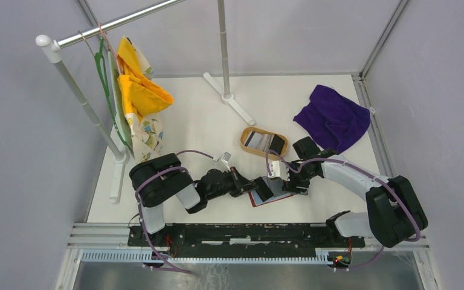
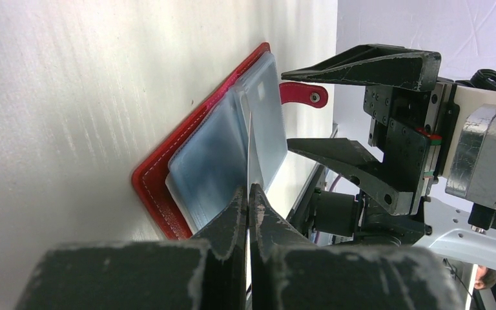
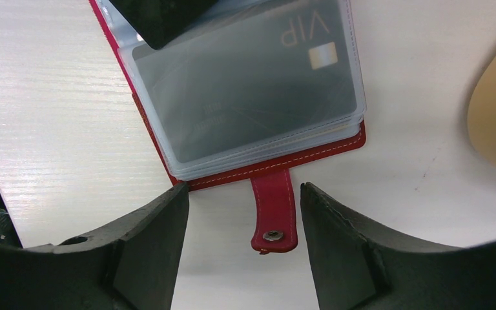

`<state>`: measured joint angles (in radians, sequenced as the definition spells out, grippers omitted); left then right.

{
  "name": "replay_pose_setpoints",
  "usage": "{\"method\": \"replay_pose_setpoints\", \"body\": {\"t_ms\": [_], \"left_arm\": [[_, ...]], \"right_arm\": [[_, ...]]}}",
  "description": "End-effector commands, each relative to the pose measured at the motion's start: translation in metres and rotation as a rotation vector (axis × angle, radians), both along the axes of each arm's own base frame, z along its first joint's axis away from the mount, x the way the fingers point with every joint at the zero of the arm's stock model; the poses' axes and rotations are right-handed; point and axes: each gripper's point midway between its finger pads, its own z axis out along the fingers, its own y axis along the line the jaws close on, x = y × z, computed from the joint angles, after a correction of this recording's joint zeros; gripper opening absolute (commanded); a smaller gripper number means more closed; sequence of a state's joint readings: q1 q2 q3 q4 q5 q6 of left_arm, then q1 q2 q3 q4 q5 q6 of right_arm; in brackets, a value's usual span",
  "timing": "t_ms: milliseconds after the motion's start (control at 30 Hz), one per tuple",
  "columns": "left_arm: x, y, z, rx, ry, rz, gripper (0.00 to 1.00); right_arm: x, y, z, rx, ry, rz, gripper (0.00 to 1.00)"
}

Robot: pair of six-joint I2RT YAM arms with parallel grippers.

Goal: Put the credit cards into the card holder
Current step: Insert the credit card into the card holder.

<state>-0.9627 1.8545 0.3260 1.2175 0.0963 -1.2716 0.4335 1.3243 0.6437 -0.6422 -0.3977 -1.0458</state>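
The red leather-like bifold card holder (image 2: 152, 184) lies open on the white worktop (image 3: 51, 97). Its clear sleeves (image 3: 245, 97) look floppy and slick, best edge-pinched, as the left end effector (image 2: 250, 190) pinches a black card; the right end effector (image 3: 242, 187) stands spread.

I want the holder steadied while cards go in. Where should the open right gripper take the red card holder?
Probably the snap tab: it juts flat from the edge of the card holder, inside the open right gripper. Descend from above, jaws across its narrow width.
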Motion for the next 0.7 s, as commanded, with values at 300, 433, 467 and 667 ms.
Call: {"method": "replay_pose_setpoints", "body": {"t_ms": [300, 433, 467, 667], "left_arm": [[0.0064, -0.0062, 0.0110, -0.001, -0.025, 0.026, 0.02], [0.0062, -0.0074, 0.0094, 0.004, -0.025, 0.027, 0.02], [0.0062, -0.0081, 0.0094, 0.004, -0.026, 0.027, 0.02], [0.0050, -0.0110, 0.0072, 0.008, -0.021, 0.026, 0.02]], "right_arm": [[-0.0039, -0.0058, -0.0053, -0.029, 0.019, 0.007, 0.70], [-0.0045, -0.0061, -0.0056, -0.030, 0.021, 0.007, 0.70], [-0.0044, -0.0062, -0.0056, -0.031, 0.021, 0.007, 0.70], [-0.0043, -0.0061, -0.0055, -0.030, 0.021, 0.007, 0.70]]}}
